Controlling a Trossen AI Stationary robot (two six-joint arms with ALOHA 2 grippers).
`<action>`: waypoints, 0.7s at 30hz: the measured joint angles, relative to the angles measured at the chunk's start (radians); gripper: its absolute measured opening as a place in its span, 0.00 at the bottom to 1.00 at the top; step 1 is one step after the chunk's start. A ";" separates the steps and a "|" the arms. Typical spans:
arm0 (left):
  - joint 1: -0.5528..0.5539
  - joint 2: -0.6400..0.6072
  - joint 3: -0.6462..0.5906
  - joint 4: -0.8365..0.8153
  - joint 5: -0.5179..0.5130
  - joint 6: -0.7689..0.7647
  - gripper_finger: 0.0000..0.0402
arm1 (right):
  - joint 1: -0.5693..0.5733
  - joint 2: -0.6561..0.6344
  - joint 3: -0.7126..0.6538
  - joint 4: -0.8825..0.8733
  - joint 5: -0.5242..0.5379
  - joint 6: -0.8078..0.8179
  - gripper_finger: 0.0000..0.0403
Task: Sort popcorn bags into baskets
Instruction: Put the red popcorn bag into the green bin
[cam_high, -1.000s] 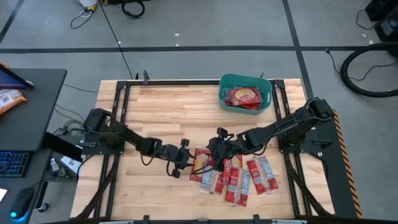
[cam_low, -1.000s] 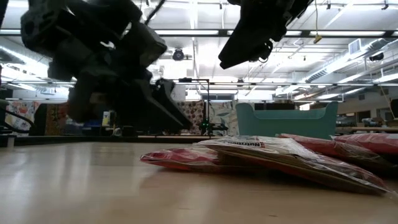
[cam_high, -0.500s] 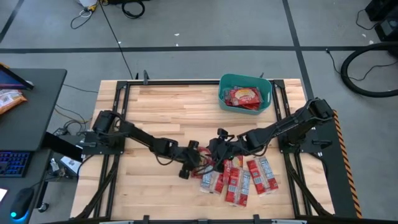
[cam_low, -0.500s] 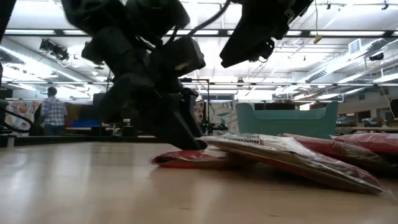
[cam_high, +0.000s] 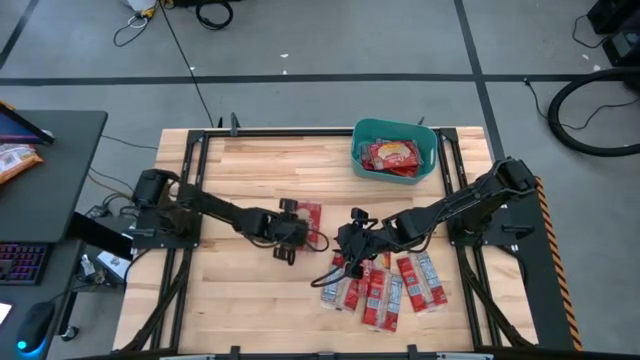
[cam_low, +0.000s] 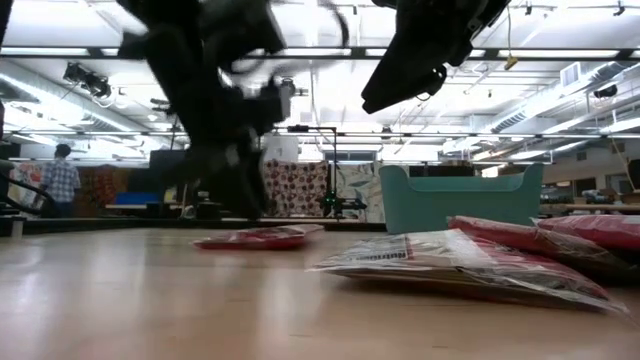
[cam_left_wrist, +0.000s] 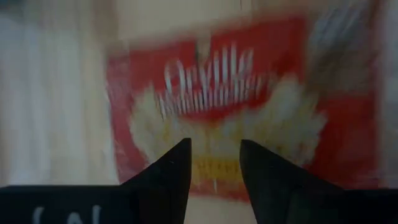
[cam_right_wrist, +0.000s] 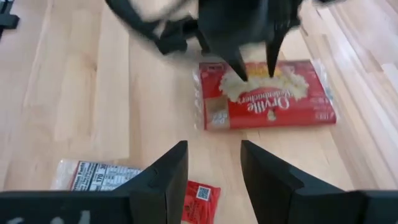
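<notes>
The left gripper (cam_high: 300, 222) is pulling one popcorn bag (cam_high: 310, 217) away from the pile (cam_high: 385, 285), toward the middle of the frame. In the low view the bag (cam_low: 255, 238) is lying apart, left of the pile (cam_low: 470, 262). A person (cam_low: 62, 178) is standing at far left.
</notes>
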 joint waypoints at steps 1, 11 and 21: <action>-0.008 -0.023 0.003 -0.004 0.007 0.007 0.35 | 0.000 0.000 0.000 -0.002 0.000 -0.003 0.38; -0.193 -0.056 -0.059 -0.010 0.047 -0.023 0.35 | 0.000 0.000 0.000 -0.023 0.022 -0.018 0.38; -0.276 -0.056 -0.144 0.139 -0.126 -0.143 0.48 | -0.001 0.000 0.000 0.003 0.067 -0.054 0.38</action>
